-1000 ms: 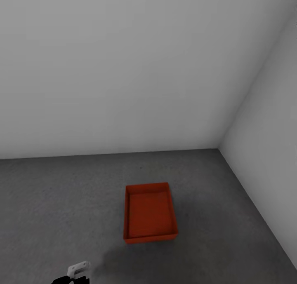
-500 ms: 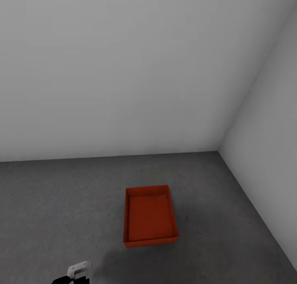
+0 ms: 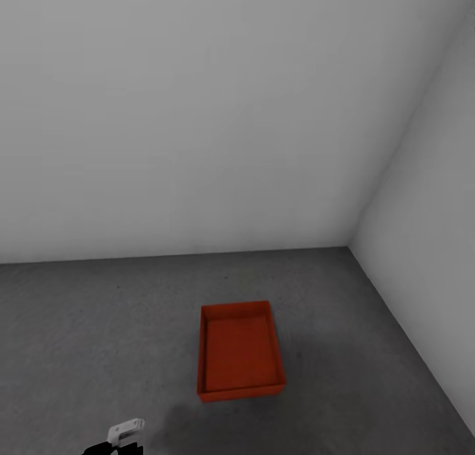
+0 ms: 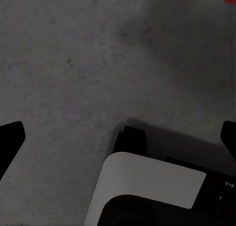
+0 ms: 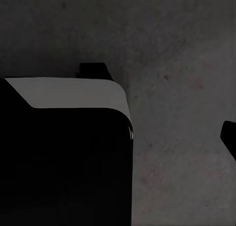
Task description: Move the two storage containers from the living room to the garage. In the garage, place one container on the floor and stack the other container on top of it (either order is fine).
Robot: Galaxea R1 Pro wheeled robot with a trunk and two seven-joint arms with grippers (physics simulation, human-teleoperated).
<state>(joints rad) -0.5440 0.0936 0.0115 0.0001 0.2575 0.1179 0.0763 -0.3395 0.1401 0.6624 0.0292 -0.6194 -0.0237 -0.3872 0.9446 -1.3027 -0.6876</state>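
Garage: plain pale grey walls (image 3: 198,111) meet at a corner above the dark, mottled concrete floor (image 3: 99,323).

Container: one orange-red storage container (image 3: 240,350) sits flat on the floor near that corner, open top upward, nothing inside it, clear of both walls.

Second container: none stacked on the first, so by these views the task looks half done.

Left gripper: the left gripper (image 4: 118,135) hangs over bare concrete, its two dark fingertips (image 4: 10,137) spread wide at opposite edges of the wrist view, holding nothing; a sliver of orange-red shows at one corner of that view.

Right gripper: the right gripper's one visible fingertip (image 5: 229,135) pokes in at the edge of its wrist view above the floor; whether the jaws are apart or together cannot be told.

Robot body: a white-and-black part (image 3: 124,431) shows at the bottom of the head view, short of the container.

Handling: the bin looks rigid, light and thin-walled, probably smooth plastic that could slip in a pinch.

Hold: best judged to be a low wall, pinched across its rim near the middle of a side so the bin hangs level.
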